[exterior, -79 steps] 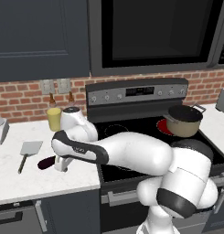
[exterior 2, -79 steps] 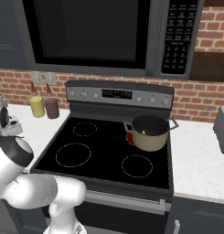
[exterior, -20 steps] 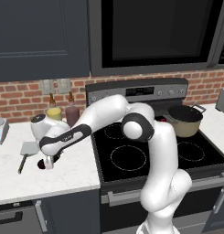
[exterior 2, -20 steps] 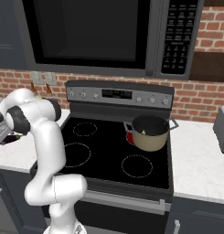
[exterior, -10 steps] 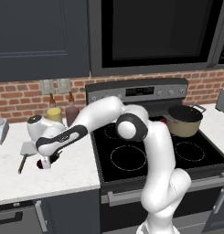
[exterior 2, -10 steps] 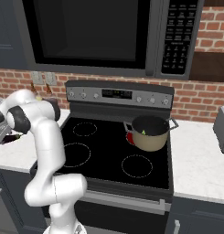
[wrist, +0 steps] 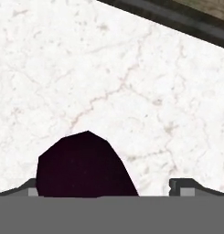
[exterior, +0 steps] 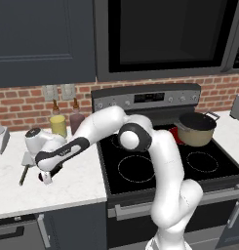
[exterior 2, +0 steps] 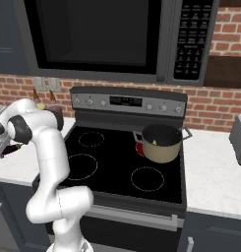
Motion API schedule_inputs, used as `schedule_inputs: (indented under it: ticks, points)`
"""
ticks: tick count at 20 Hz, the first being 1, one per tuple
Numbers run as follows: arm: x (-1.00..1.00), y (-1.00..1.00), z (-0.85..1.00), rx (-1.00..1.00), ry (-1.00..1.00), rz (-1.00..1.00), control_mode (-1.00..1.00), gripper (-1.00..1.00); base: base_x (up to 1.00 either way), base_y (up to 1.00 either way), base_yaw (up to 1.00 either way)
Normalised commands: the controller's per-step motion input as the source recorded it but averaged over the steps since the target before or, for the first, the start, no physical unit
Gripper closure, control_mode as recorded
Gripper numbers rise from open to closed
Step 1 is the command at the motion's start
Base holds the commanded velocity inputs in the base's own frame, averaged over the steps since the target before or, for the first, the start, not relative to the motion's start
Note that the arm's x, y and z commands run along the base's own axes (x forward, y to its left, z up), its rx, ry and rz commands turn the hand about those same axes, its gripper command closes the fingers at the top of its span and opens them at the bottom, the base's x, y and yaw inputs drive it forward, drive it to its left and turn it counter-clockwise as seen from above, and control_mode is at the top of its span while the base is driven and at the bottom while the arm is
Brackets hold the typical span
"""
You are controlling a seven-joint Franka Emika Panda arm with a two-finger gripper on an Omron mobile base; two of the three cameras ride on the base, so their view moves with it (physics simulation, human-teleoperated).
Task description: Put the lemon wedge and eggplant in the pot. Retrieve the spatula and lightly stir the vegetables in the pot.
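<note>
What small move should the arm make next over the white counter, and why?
Probably close the fingers on the dark purple glossy eggplant. In the hand view they stand open, one at each side of it, low over the white marble counter. The small yellow-green lemon wedge already lies in the round beige pot.
</note>
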Motion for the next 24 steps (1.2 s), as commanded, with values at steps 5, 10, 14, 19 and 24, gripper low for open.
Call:
schedule_inputs:
  ticks: [5,10,14,19,24]
  points:
    - [-0.06,-0.01,-0.11,0.00,-0.02,0.00,-1.00,1.00,0.00,0.00,0.00]
    - [-0.43,-0.38,0.31,0.00,-0.18,-0.02,-1.00,1.00,0.00,0.00,0.00]
    - [-0.78,-0.80,0.63,0.00,-0.26,-0.12,-1.00,1.00,0.00,0.00,0.00]
    - [-0.77,-0.99,0.64,0.08,-0.19,-0.22,-1.00,1.00,0.00,0.00,0.00]
    - [-0.59,-1.00,0.63,0.21,-0.04,-0.25,-1.00,1.00,0.00,0.00,0.00]
